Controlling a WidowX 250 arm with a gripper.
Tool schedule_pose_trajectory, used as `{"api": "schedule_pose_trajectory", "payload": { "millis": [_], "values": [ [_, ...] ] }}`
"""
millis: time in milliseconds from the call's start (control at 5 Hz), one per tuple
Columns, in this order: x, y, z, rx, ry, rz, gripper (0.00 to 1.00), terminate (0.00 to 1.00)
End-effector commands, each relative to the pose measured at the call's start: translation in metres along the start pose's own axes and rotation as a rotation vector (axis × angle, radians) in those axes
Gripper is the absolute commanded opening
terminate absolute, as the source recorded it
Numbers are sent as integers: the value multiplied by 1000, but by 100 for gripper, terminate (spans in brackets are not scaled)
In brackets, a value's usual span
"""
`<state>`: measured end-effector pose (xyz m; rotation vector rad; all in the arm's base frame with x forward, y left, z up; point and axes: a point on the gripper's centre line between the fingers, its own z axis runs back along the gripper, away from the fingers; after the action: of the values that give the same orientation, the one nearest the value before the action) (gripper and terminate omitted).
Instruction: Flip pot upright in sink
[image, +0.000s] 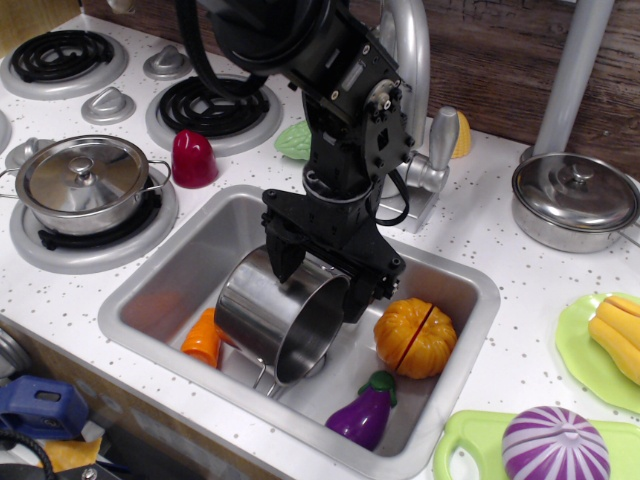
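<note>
Far left of the fingers, a lidded pot (85, 183) sits on a burner, with a red piece (193, 158) nearer in. Just below and left of the fingers (318, 272), an orange piece (203, 338) lies in the sink (160, 290) of the white speckled table (500, 250), partly hidden by the pot (278, 315). The fingers are open above the pot, which lies tilted on its side, mouth facing lower right. Right of the fingers lies a pumpkin (414, 337), with an eggplant (366, 410) below it. Far right stands another lidded pot (574, 200).
</note>
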<state>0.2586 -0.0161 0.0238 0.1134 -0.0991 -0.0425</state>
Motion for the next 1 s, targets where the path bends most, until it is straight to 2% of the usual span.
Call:
{"api": "schedule_pose_trajectory", "payload": {
  "millis": [0,200,400,800],
  "values": [
    [0,0,0,0,0,0,100,0],
    [0,1,-2,129,-10,-57,100,0],
    [1,1,-4,297,-29,-97,100,0],
    [1,5,-15,428,-46,-152,100,0]
  ]
}}
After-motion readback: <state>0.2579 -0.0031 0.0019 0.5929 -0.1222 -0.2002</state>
